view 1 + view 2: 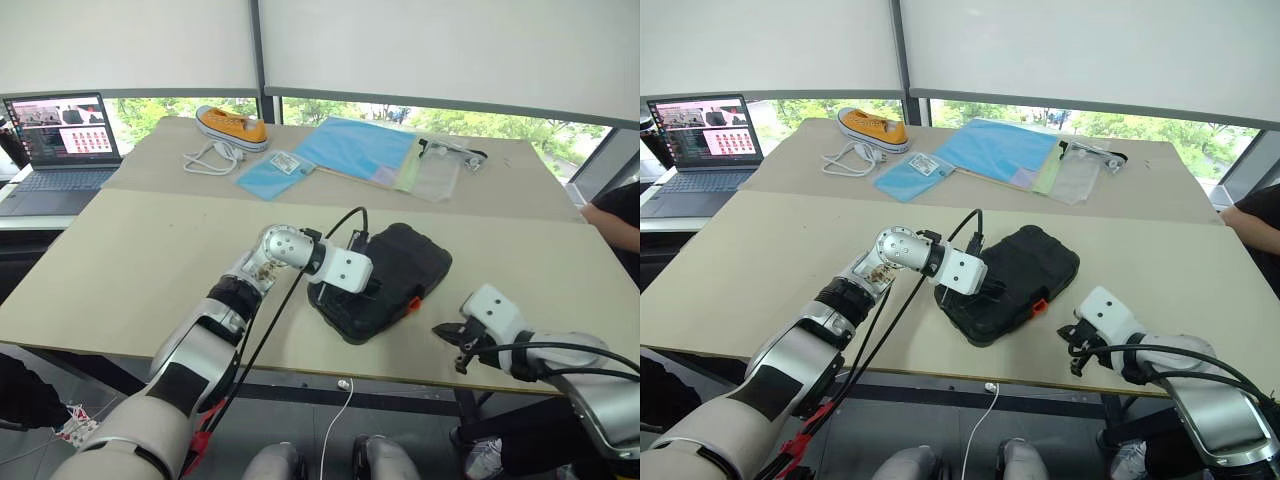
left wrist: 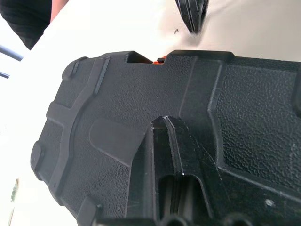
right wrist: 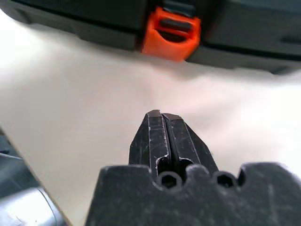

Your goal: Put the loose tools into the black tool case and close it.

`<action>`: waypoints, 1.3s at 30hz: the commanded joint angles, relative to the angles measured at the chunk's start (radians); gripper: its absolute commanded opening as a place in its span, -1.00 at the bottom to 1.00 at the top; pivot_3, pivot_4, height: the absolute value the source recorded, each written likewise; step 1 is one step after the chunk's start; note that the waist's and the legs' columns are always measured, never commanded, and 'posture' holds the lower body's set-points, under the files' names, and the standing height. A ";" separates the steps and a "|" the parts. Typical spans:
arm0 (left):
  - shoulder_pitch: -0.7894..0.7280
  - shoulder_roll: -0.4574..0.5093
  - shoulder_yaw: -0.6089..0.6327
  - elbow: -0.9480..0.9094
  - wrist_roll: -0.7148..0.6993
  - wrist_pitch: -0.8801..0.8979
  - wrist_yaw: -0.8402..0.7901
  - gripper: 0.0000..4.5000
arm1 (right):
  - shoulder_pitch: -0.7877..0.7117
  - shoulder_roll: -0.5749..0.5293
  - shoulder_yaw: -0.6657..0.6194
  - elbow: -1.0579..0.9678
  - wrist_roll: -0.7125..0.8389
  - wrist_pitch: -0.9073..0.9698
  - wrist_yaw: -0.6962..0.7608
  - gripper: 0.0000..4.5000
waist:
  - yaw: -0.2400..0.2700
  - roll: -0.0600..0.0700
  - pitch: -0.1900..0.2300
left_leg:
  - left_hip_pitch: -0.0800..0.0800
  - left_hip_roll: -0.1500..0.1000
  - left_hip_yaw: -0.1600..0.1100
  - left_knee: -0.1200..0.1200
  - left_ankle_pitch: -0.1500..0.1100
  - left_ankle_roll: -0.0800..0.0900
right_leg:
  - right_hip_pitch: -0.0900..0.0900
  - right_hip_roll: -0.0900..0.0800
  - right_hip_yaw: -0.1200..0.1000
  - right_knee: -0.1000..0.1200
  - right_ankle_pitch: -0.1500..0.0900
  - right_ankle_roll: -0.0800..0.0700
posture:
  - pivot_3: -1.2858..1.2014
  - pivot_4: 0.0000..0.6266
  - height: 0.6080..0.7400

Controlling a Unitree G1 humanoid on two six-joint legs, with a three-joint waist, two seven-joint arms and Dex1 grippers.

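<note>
Black moulded-plastic tool case [image 1: 385, 283], lid down, lies mid-table with the left gripper [image 1: 980, 287], fingers closed and empty, resting on its lid, apparently pinning it, while at four o'clock the right gripper [image 3: 162, 123], pinched shut and empty, faces its orange latch [image 3: 171, 34].

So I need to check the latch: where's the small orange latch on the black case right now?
The small orange latch sits on the closed black moulded-plastic tool case's near-right edge, facing the shut right end effector on the tan table.
</note>
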State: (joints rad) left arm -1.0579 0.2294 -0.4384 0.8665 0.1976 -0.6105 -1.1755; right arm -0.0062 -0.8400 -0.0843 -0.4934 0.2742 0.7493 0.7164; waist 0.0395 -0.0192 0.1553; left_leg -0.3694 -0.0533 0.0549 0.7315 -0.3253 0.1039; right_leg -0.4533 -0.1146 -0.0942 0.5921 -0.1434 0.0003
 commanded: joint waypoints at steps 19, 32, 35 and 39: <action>0.009 0.034 -0.047 0.088 0.061 -0.003 -0.039 -1.00 | -0.055 0.235 -0.047 0.213 0.096 -0.285 0.029 0.57 | -0.002 0.000 0.000 | 0.000 0.000 0.000 0.000 0.000 0.000 | -0.001 0.000 0.000 0.000 0.000 0.000 | 0.03 -0.52 0.67; 0.014 0.037 -0.047 0.072 0.055 0.004 -0.042 -1.00 | -0.101 0.262 -0.003 0.317 0.066 -0.404 0.057 -0.04 | -0.015 0.000 0.000 | 0.000 0.000 0.000 0.000 -0.001 0.002 | -0.001 0.000 0.001 0.001 0.000 0.000 | 0.03 -0.52 0.67; 0.013 0.037 -0.046 0.072 0.055 0.005 -0.042 -1.00 | -0.106 0.262 -0.002 0.325 0.063 -0.412 0.060 -0.44 | -0.016 0.000 0.000 | 0.000 0.000 0.000 0.000 0.000 0.001 | -0.001 0.000 0.001 0.001 0.000 0.000 | 0.03 -0.52 0.67; 0.012 0.036 -0.046 0.074 0.056 0.003 -0.039 -1.00 | -0.106 0.254 -0.001 0.326 0.054 -0.415 0.064 -0.44 | -0.017 0.000 0.000 | 0.000 0.000 0.000 0.000 0.000 0.000 | -0.002 0.000 0.001 0.001 0.000 0.000 | 0.03 -0.52 0.67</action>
State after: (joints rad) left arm -1.0787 0.2538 -0.4379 0.8936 0.1976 -0.6329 -1.1878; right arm -0.0919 -0.5772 -0.0787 -0.1484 0.3335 0.3704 0.7808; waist 0.0228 -0.0195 0.1554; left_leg -0.3697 -0.0532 0.0550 0.7313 -0.3255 0.1043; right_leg -0.4548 -0.1142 -0.0934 0.5928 -0.1433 0.0001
